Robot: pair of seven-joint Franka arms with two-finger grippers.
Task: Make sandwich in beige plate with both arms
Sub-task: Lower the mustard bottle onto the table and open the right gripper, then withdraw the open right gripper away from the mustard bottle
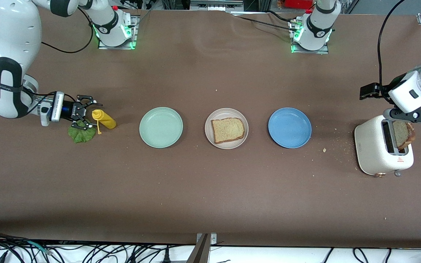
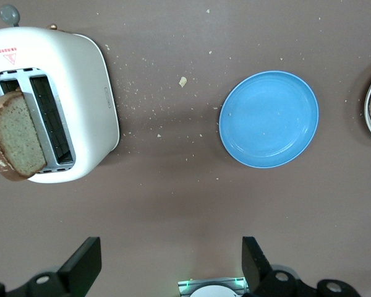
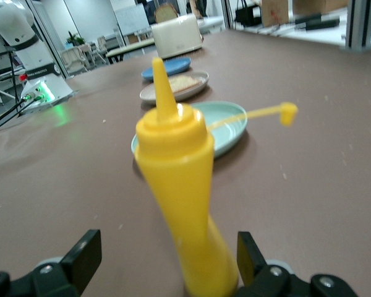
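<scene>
The beige plate (image 1: 226, 146) sits mid-table between two other plates, with one toast slice (image 1: 227, 129) on it. A second slice (image 1: 402, 133) sticks out of the white toaster (image 1: 378, 153) at the left arm's end. My left gripper (image 1: 369, 91) hangs open and empty above the table beside the toaster (image 2: 80, 105). At the right arm's end, my right gripper (image 1: 88, 112) is low and open around a yellow squeeze bottle (image 1: 104, 119) (image 3: 179, 173), which leans between the jaws with gaps on both sides. A green lettuce leaf (image 1: 82, 134) lies on the table just beneath this gripper.
A mint-green plate (image 1: 161, 127) lies between the bottle and the beige plate. A blue plate (image 1: 289, 127) lies between the beige plate and the toaster. Crumbs are scattered around the toaster. The bottle's cap (image 3: 289, 112) dangles on its strap.
</scene>
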